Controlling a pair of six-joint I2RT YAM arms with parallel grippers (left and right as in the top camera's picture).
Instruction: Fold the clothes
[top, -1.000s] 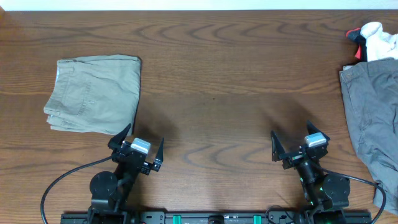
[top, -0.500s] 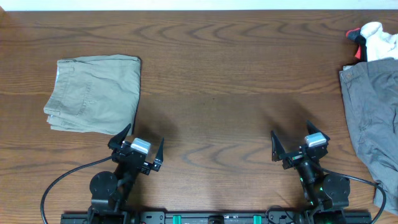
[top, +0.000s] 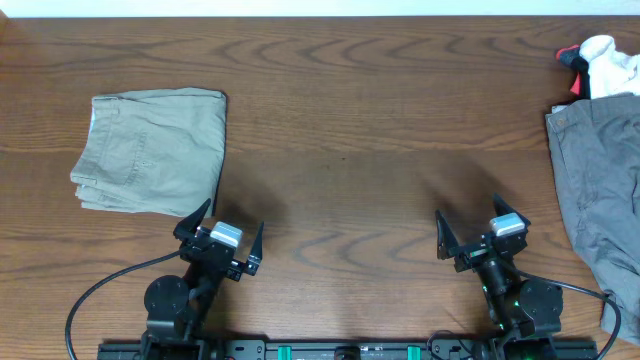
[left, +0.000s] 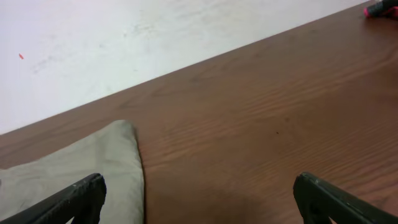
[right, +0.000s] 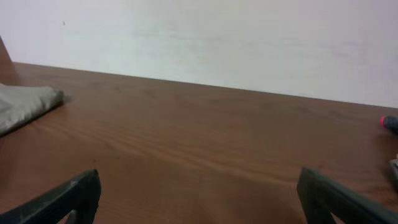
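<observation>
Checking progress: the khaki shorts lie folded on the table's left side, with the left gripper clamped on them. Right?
No: the left gripper stands open, holding nothing, as the overhead view shows. The shorts do lie folded on the left side.

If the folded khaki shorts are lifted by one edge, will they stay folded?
The khaki shorts look like soft thin cloth with wrinkles, so they would probably sag and unfold. Loose layers show at their lower left corner, so a push across the table may shift only the top layer.

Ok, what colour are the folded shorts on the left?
Pale khaki-green shorts, plain with no pattern; clearest in the overhead view.
</observation>
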